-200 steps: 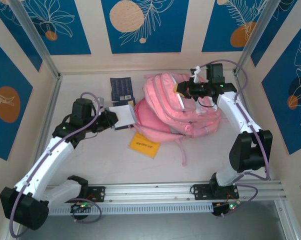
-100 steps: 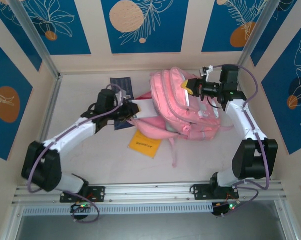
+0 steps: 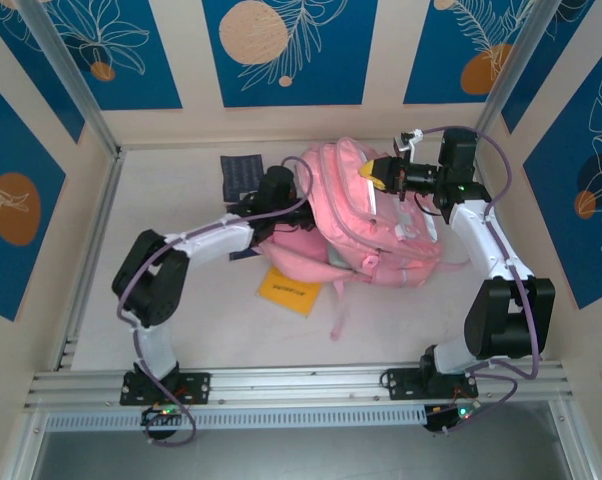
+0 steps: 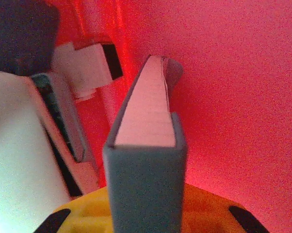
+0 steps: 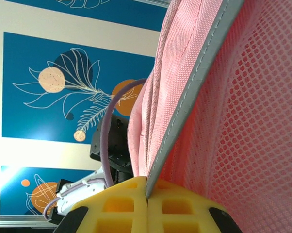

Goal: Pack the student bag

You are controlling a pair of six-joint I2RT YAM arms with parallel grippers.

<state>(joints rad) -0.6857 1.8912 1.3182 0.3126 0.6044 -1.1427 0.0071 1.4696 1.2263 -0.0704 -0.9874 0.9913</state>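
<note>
The student bag (image 3: 376, 225), pink and soft, lies on the far right part of the tabletop (image 3: 206, 330), with one strap (image 3: 338, 308) trailing toward the near edge.

At its far upper edge the right end effector (image 3: 379, 172) pinches the bag. In the right wrist view its yellow fingers (image 5: 119, 204) are pressed together on a pale strip (image 5: 185, 109) that runs along the bag's rim, with pink mesh fabric to the right of the strip.

The left arm reaches from the left into the bag's open side. In the left wrist view the left end effector (image 4: 144, 211) is surrounded by red-pink fabric and pinches a book (image 4: 147, 121). The book has a grey-blue cover and pale page edges, and it stands up from between the yellow fingers, pointing deeper into the bag.

Just near of the bag, a yellow card (image 3: 288, 290) lies flat on the tabletop, its far edge tucked under the pink fabric. To the far left of the bag, beside the left arm, lies a dark blue booklet (image 3: 241, 176).
</note>
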